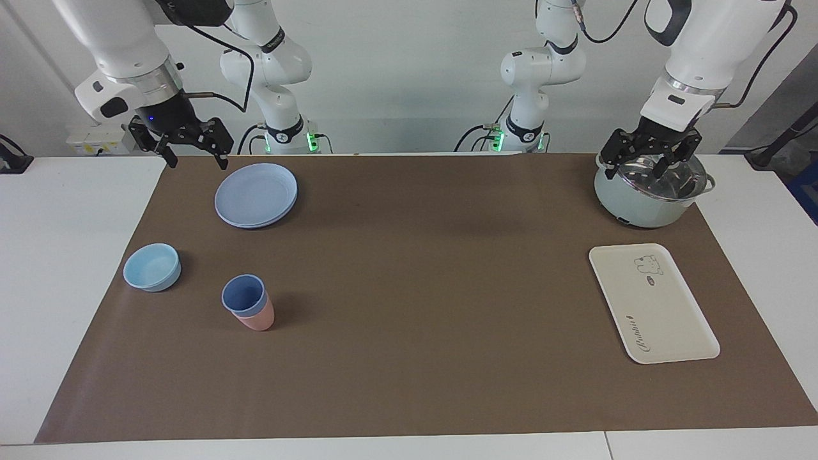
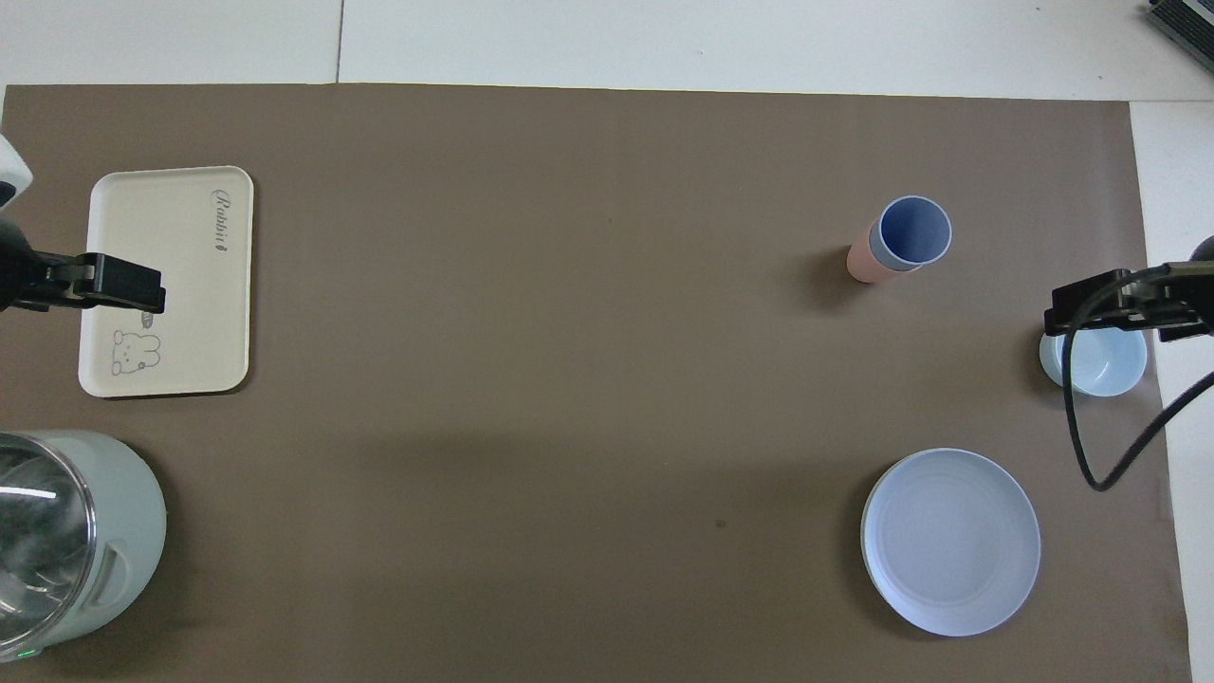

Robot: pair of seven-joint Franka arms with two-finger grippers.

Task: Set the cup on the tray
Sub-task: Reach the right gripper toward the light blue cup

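We see the cup (image 1: 243,295) nested in a pink cup (image 1: 258,317) toward the right arm's end of the tabletop (image 1: 409,306); the tray (image 1: 652,303) lies by the left arm's end. Both tools, right (image 1: 195,155) and left (image 1: 641,166), hang open and empty along the robots' edge, the left near the tray.

Two cups, nested: one blue cup (image 1: 243,296) (image 2: 913,230) sitting inside one pink cup (image 1: 258,317) (image 2: 865,263). One tray (image 1: 652,303) (image 2: 166,280). One light-blue bowl (image 1: 152,267) (image 2: 1094,361). One stack of blue plates (image 1: 256,194) (image 2: 950,541); how many are in it cannot be told. One pot (image 1: 652,191) (image 2: 66,541) with a glass lid.
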